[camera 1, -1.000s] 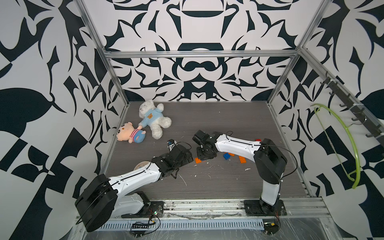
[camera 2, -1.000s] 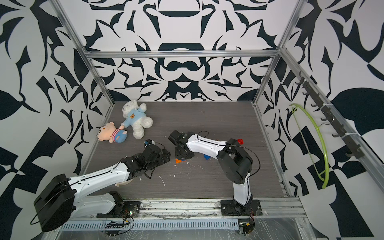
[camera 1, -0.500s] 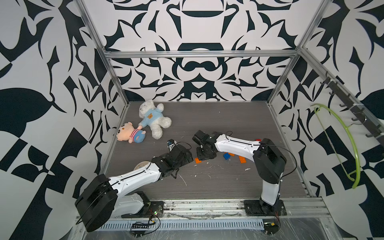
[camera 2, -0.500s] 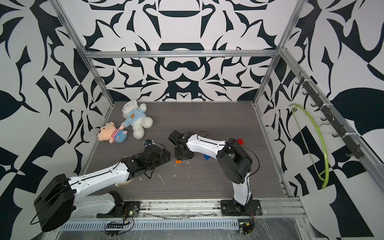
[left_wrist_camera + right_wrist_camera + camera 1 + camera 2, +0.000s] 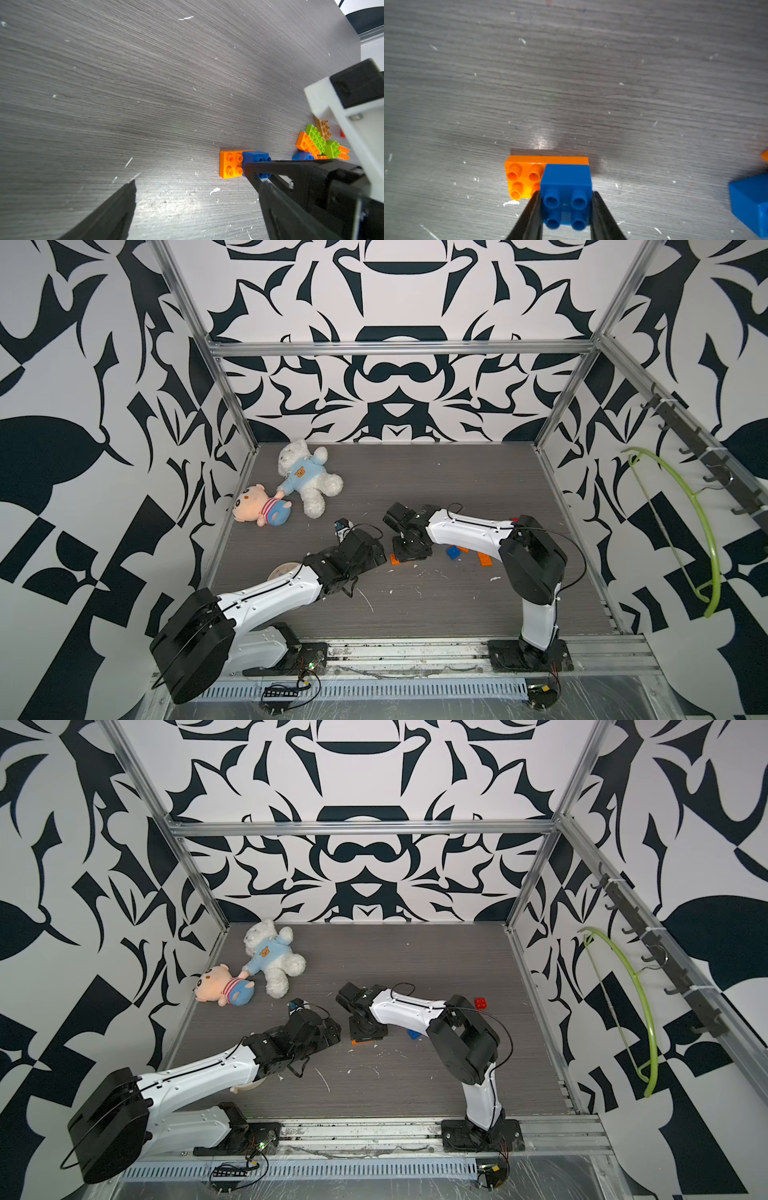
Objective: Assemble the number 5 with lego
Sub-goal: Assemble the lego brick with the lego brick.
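In the right wrist view my right gripper (image 5: 565,207) is shut on a blue square lego brick (image 5: 565,180). That brick sits on one end of an orange rectangular brick (image 5: 523,176) lying on the table. Both top views show this orange brick (image 5: 400,561) under the right gripper (image 5: 409,549). My left gripper (image 5: 192,178) is open and empty, low over the table just beside the orange brick (image 5: 230,164). Further lego lies under and around the right arm: a loose blue brick (image 5: 454,552), an orange one (image 5: 484,559), lime green ones (image 5: 315,138), a brown one (image 5: 324,127) and a red one (image 5: 481,1003).
A white teddy bear (image 5: 309,477) and a pink-faced doll (image 5: 259,510) lie at the far left of the table. A round cream clock (image 5: 282,570) shows partly under my left arm. A green hanger (image 5: 702,531) hangs on the right wall. Patterned walls enclose three sides.
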Robot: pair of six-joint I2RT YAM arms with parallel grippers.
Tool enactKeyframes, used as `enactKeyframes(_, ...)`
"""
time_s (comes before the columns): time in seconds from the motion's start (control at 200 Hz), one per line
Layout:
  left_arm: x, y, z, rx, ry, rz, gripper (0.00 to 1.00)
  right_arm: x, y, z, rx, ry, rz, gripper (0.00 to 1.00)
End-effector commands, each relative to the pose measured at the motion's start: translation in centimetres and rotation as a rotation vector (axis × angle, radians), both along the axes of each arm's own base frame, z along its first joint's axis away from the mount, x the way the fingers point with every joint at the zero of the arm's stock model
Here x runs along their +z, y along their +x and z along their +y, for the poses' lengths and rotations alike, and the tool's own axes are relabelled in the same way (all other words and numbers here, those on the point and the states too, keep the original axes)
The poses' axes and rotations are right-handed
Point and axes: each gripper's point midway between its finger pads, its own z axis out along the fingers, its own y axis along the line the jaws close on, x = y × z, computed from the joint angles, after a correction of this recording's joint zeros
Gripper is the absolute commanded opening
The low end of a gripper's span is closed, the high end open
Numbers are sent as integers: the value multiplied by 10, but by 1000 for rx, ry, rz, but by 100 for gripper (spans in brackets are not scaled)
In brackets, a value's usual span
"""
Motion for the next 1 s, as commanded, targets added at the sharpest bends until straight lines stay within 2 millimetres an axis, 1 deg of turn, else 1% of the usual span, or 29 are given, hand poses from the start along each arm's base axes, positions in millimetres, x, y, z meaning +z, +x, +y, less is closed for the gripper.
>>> enactKeyframes(0.0, 2, 0, 2, 4, 21, 0, 99, 13, 16, 3, -49, 0, -45, 31)
enactKeyframes(0.14, 6, 0, 4, 11, 19, -10, 99, 9, 28, 5, -89, 12, -32, 31)
enactKeyframes(0.29, 8, -1, 8, 25, 15, -20, 99, 2, 33, 9, -107, 19, -20, 33)
enactKeyframes(0.36, 8, -1, 10, 30, 14, -22, 99, -1, 34, 6, -129, -2, -25, 33)
enactKeyframes(0.44, 9, -1, 10, 30, 12, -23, 99, 0, 35, 5, -142, -1, -27, 39)
enactKeyframes(0.58, 10, -2, 10, 29, 7, -23, 99, 10, 34, 9, -137, 35, -28, 48)
enactKeyframes(0.7, 12, -1, 8, 23, 2, -27, 99, 30, 34, 6, -126, 53, -61, 54)
enactKeyframes(0.745, 14, -1, 7, 18, -3, -31, 99, 38, 34, 1, -130, 51, -77, 56)
enactKeyframes(0.835, 18, 1, 2, 1, -12, -41, 99, 53, 35, -17, -150, 45, -117, 59)
enactKeyframes(0.915, 24, 4, -6, -32, -17, -51, 99, 66, 36, -43, -199, 28, -163, 60)
enactKeyframes(0.95, 26, 6, -10, -49, -20, -56, 99, 68, 34, -55, -218, 25, -170, 62)
enactKeyframes(0.97, 28, 6, -13, -59, -21, -57, 99, 71, 37, -68, -242, 2, -203, 63)
enactKeyframes(0.995, 29, 7, -17, -71, -22, -57, 99, 71, 37, -76, -258, -5, -206, 65)
